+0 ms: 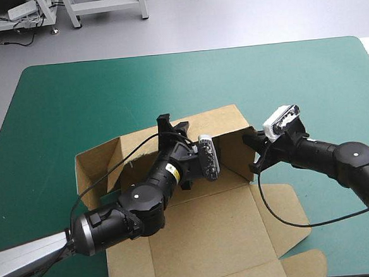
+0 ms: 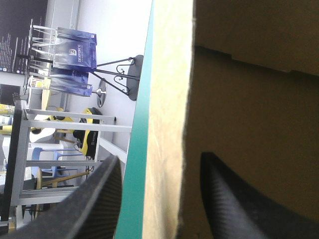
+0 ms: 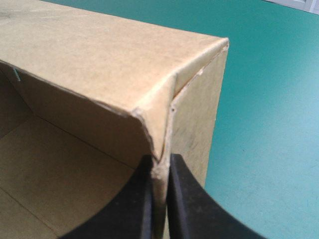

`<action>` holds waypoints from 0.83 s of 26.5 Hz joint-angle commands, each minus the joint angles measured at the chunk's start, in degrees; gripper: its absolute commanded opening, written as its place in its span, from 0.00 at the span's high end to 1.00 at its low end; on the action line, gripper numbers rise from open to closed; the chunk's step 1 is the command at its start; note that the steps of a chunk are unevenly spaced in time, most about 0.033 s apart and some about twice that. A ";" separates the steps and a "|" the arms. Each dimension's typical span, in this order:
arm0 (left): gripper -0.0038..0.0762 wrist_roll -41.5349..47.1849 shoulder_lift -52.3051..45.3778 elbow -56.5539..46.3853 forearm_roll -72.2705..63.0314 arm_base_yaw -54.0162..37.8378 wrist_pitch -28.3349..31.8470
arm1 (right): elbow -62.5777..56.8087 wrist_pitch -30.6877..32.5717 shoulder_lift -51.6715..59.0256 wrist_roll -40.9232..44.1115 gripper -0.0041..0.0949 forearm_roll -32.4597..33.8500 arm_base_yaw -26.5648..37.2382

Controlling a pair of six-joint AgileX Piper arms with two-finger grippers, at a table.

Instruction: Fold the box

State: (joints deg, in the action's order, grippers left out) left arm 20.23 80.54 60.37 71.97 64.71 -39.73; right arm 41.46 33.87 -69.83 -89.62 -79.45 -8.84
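Both arms reach to the brown box (image 1: 204,232) at mid-desk (image 1: 74,95). The left gripper (image 1: 173,125) stands wide astride the front edge of its top panel, and the right gripper (image 3: 159,164) pinches its far right corner.

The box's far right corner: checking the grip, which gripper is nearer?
Right. The right gripper pinches the box at that corner; the left gripper straddles its top panel.

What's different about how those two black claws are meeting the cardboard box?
The left gripper is open, its fingers standing apart on either side of the top panel of the box; the right gripper is shut on the box. The left gripper is at the top panel's front edge, the right gripper at the right-hand corner. Both are at raised edges.
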 commanded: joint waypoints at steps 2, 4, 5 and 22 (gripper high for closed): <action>0.48 3.04 -3.25 1.77 1.90 4.01 -1.95 | 1.67 -1.66 0.76 -0.15 0.98 -2.37 -0.17; 0.48 4.69 -4.08 1.77 2.33 5.68 -1.82 | 1.76 -3.31 0.87 -0.05 0.98 -2.93 -0.17; 0.48 4.70 -4.33 1.77 2.46 6.44 -1.82 | 1.80 -3.98 0.87 -0.06 0.98 -3.32 -0.17; 0.48 14.22 -9.33 1.77 5.20 4.07 -7.72 | 3.83 -20.70 0.87 6.88 0.98 2.68 -0.17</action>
State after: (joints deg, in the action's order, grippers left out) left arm 30.41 73.68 60.37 73.95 70.46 -47.01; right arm 43.17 15.97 -70.22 -84.64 -77.06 -9.02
